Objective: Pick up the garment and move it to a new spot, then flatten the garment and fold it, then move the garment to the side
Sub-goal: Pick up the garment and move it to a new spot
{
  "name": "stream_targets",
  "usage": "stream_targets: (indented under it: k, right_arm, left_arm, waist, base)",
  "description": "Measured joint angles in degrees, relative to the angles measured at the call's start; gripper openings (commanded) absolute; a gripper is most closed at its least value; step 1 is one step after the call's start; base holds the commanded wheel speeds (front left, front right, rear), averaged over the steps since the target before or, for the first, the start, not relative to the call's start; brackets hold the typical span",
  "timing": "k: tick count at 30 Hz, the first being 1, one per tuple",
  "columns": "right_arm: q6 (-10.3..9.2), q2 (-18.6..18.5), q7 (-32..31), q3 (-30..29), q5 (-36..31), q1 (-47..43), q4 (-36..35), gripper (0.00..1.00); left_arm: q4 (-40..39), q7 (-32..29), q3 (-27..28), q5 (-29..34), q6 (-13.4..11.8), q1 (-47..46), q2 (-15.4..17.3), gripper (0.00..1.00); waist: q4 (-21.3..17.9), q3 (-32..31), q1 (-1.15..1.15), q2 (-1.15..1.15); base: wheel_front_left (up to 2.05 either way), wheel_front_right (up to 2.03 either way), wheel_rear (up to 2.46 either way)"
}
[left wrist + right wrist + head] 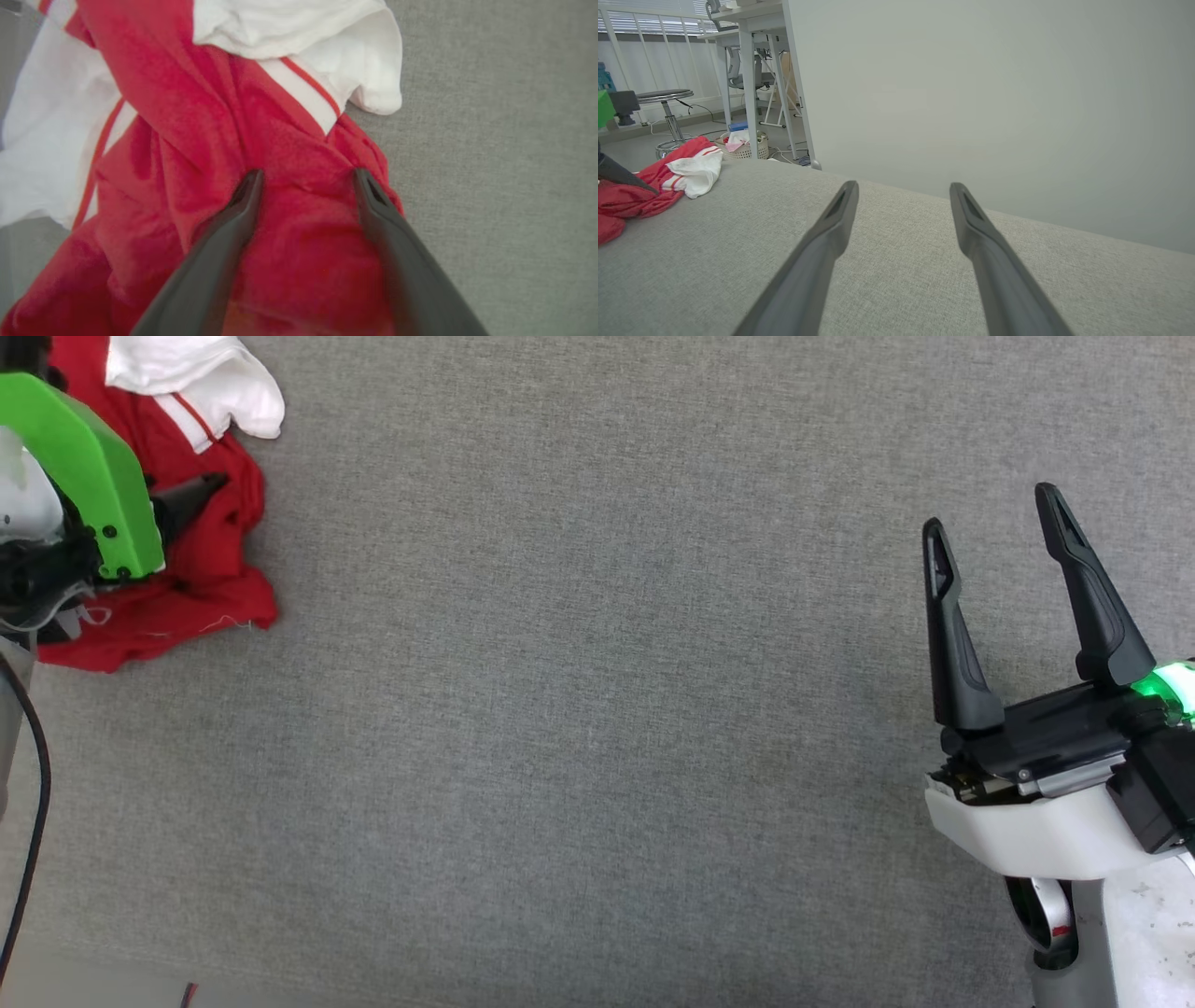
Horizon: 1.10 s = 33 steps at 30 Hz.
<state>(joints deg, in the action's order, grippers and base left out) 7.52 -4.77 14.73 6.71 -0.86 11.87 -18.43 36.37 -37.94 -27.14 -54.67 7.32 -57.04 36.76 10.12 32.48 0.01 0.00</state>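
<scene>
The garment [210, 560], a red shirt with white sleeves and red-and-white stripe trim, lies crumpled at the far left of the grey table. In the left wrist view the garment [196, 121] spreads under my left gripper [308, 175], whose two dark fingers stand apart, tips down at the red cloth with nothing pinched between them. In the head view one left fingertip [201, 490] pokes out past the arm's green cover over the cloth. My right gripper [994, 518] hovers open at the right, far from the garment; from the right wrist view the garment [654, 184] lies far left.
The grey fabric table top [597, 709] stretches between the two arms. A black cable [37, 803] hangs along the left edge. Beyond the table stand a pale partition wall [994, 93], a stool [665, 100], a wicker basket [745, 144] and desk legs.
</scene>
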Motion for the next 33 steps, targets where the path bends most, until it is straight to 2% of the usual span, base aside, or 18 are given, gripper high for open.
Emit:
stream_targets:
  k: [3, 9, 10, 11, 12, 18, 24, 33]
  right_arm:
    - [0.0, 0.1, 0.0, 0.1, 0.0, 0.0, 0.1, 1.0]
    - [0.0, 0.4, 0.0, 0.5, 0.1, 0.4, 0.5, 1.0]
    - [0.0, 0.5, 0.0, 0.5, 0.1, 0.5, 0.5, 1.0]
    - [0.0, 0.5, 0.0, 0.6, 0.3, 0.5, 0.8, 1.0]
    - [0.0, 0.6, 0.0, 0.6, 0.6, 0.5, 1.0, 1.0]
    - [0.0, 1.1, 0.0, 0.1, 2.1, 0.3, 1.9, 1.0]
    - [0.0, 1.5, 0.0, -0.3, 2.9, -1.6, 2.9, 1.0]
    - [0.0, 1.9, 0.0, -1.2, 5.5, -3.9, 3.8, 1.0]
  left_arm:
    - [0.4, -2.9, -3.3, -0.4, 0.0, 0.1, 0.8, 1.0]
    - [3.1, -2.3, -6.0, -0.8, 0.0, -0.2, 0.6, 1.0]
    - [3.4, -2.0, -6.5, -0.8, 0.0, -0.4, 0.4, 0.96]
    - [3.8, -1.8, -7.1, -0.8, 0.0, -0.6, 0.3, 0.16]
    - [4.1, -1.3, -7.7, -0.8, 0.0, -0.8, 0.2, 0.0]
    - [4.4, 4.0, -12.1, 0.4, 0.0, -1.2, 0.7, 0.0]
    - [-0.2, 12.2, -17.8, 3.3, 0.0, -2.0, 2.9, 0.0]
    - [-9.5, 20.1, -25.4, 7.2, 0.0, -7.2, 5.2, 0.0]
  waist:
    - [-0.4, 0.3, 0.0, 0.0]
    - [-1.1, 0.6, -0.01, 0.0]
    - [-1.1, 0.6, -0.01, 0.0]
    - [-1.2, 0.5, -0.01, 0.0]
    - [-1.3, 0.4, -0.01, 0.0]
    - [-1.5, -1.7, -0.01, 0.0]
    - [-0.9, -5.7, -0.01, 0.0]
    - [0.1, -12.8, -0.01, 0.0]
  base:
    - [0.0, 0.0, 0.0]
    - [0.0, 0.0, 0.0]
    - [0.0, 0.0, 0.0]
    - [0.0, 0.0, 0.0]
    - [0.0, 0.0, 0.0]
    - [0.0, 0.0, 0.0]
    - [0.0, 0.0, 0.0]
    - [0.0, 0.0, 0.0]
